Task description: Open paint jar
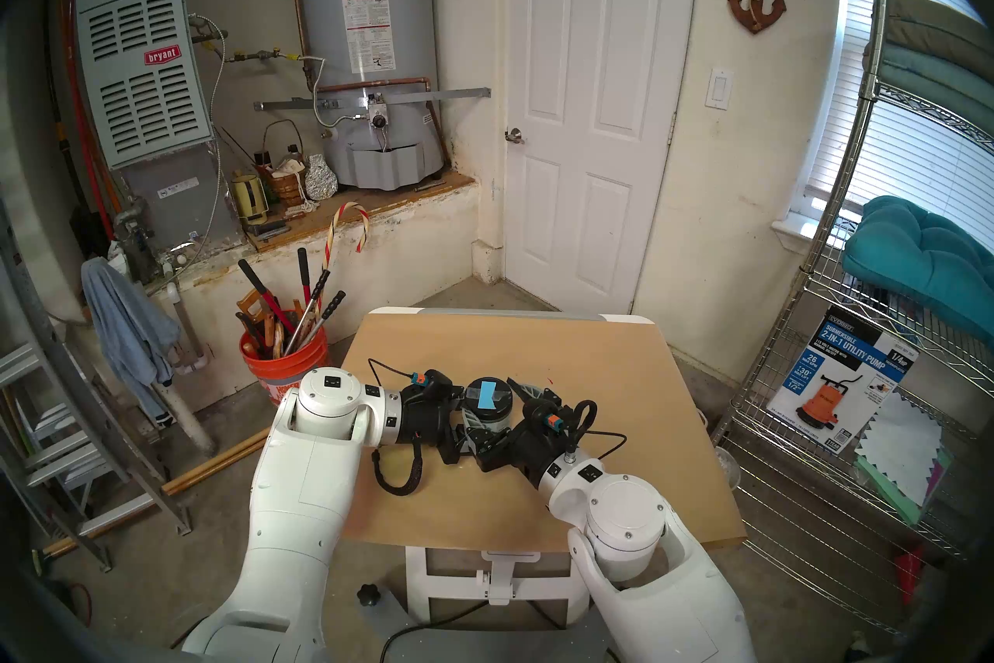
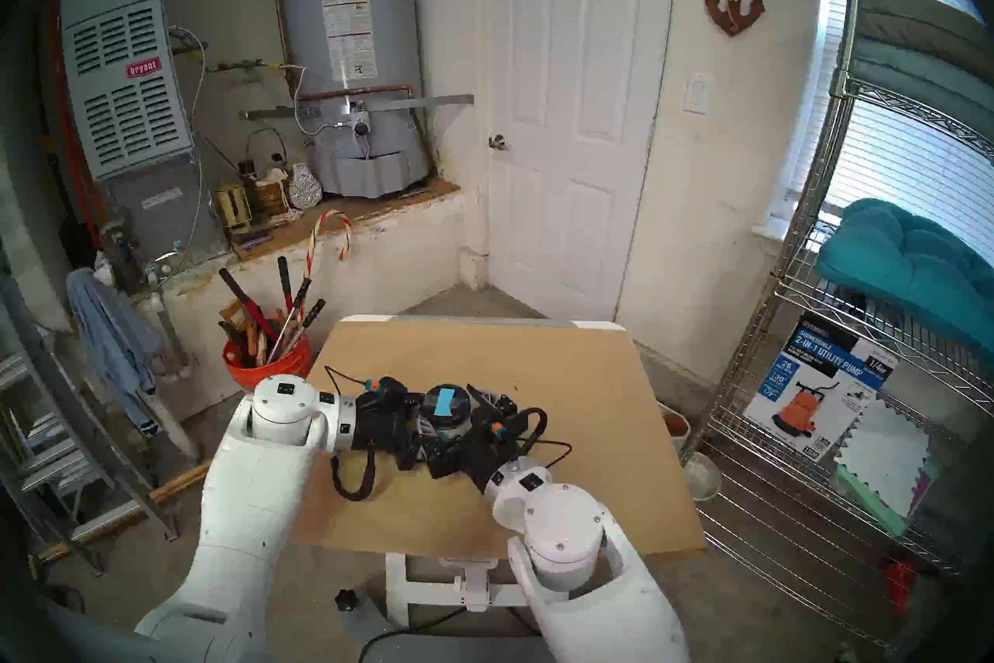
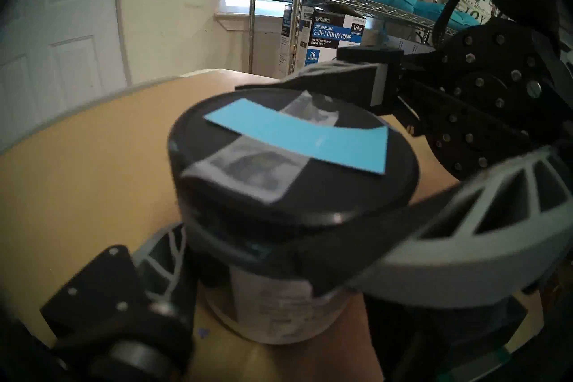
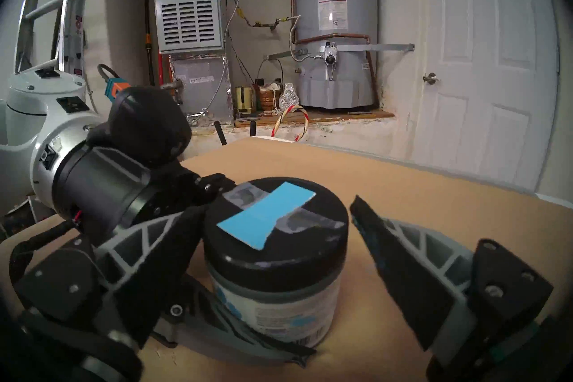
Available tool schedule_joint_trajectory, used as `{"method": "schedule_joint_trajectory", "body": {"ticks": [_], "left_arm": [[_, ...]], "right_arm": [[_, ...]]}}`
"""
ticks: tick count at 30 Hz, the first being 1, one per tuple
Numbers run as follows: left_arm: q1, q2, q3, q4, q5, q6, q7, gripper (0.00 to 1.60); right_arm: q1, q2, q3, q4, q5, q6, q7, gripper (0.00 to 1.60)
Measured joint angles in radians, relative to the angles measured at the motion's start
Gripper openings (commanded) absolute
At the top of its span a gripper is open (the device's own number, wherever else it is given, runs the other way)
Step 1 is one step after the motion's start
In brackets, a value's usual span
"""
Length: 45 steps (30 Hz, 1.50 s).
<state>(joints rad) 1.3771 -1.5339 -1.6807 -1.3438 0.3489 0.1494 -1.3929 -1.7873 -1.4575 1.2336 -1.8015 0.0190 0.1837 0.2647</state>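
The paint jar (image 1: 487, 414) stands upright in the middle of the tan table (image 1: 591, 350). Its black lid (image 4: 276, 226) carries a light-blue tape strip (image 4: 266, 214). My left gripper (image 1: 476, 426) comes in from the left and is shut on the jar's labelled body (image 4: 273, 307), below the lid. My right gripper (image 4: 282, 207) reaches in from the right at lid height and stands open, one finger on each side of the lid. Its left finger (image 4: 161, 235) lies against the lid. Its right finger (image 4: 390, 235) is a small gap away from it. In the left wrist view the lid (image 3: 294, 155) fills the middle.
An orange bucket of tools (image 1: 285, 360) stands on the floor off the table's left edge, with a ladder (image 1: 64, 430) further left. A wire shelf (image 1: 871, 269) with a pump box (image 1: 839, 387) stands to the right. A loose black cable (image 1: 398, 473) lies by my left wrist.
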Motion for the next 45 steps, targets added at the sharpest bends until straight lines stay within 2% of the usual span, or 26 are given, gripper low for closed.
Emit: {"method": "schedule_joint_trajectory", "body": {"ticks": [2,4,11,17,23,36,45], "left_arm": [[0.000,0.000,-0.001,-0.002,0.001,0.002,0.000,0.00],[0.000,0.000,-0.004,-0.005,0.003,0.005,0.000,0.00],[0.002,0.000,-0.007,-0.013,0.010,0.014,0.002,0.00],[0.006,-0.002,-0.006,-0.018,0.015,0.018,0.002,0.00],[0.008,-0.003,-0.004,-0.023,0.017,0.021,0.002,0.00],[0.010,-0.006,-0.002,-0.031,0.022,0.029,0.004,0.00],[0.016,-0.007,-0.002,-0.037,0.022,0.030,0.004,0.00]], "right_arm": [[0.012,0.001,0.010,0.006,0.020,0.016,0.027,0.09],[0.029,0.007,0.020,0.013,0.036,0.032,0.061,0.00],[0.092,0.049,0.030,0.053,0.048,0.032,0.174,0.00],[0.161,0.112,0.029,0.121,0.042,-0.052,0.307,0.00],[0.229,0.145,0.033,0.199,0.070,-0.120,0.431,0.00],[0.379,0.143,0.057,0.397,0.131,-0.186,0.705,0.00],[0.480,0.133,0.058,0.507,0.121,-0.203,0.866,0.00]]}}
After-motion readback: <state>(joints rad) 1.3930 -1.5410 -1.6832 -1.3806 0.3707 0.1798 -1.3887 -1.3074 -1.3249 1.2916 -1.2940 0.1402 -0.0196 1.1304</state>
